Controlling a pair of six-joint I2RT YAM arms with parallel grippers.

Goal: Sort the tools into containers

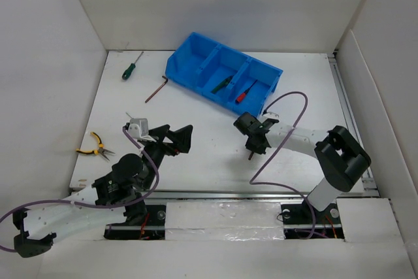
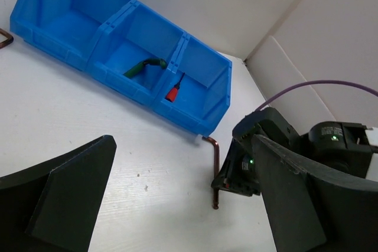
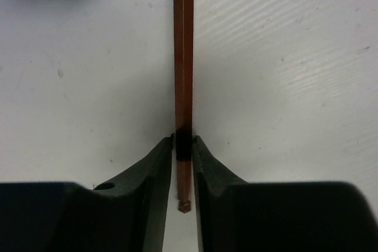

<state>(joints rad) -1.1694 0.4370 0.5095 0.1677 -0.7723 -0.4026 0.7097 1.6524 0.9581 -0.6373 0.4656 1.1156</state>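
Observation:
The blue three-compartment bin (image 1: 196,63) stands at the back centre. Its middle compartment holds a green-handled tool (image 1: 222,83); its right compartment holds a red-handled screwdriver (image 1: 243,94). My right gripper (image 1: 252,147) is shut on a brown L-shaped hex key (image 3: 183,57), close to the table in front of the bin's right end. The left wrist view shows the key (image 2: 216,166) with its bend near the bin (image 2: 59,25). My left gripper (image 1: 177,136) is open and empty, to the left of the right gripper. A green-handled screwdriver (image 1: 132,66), a second hex key (image 1: 155,89) and yellow-handled pliers (image 1: 95,148) lie on the table's left half.
White walls enclose the table on the left, back and right. A purple cable (image 1: 287,106) loops over the right arm. The pliers lie close to the table's left edge.

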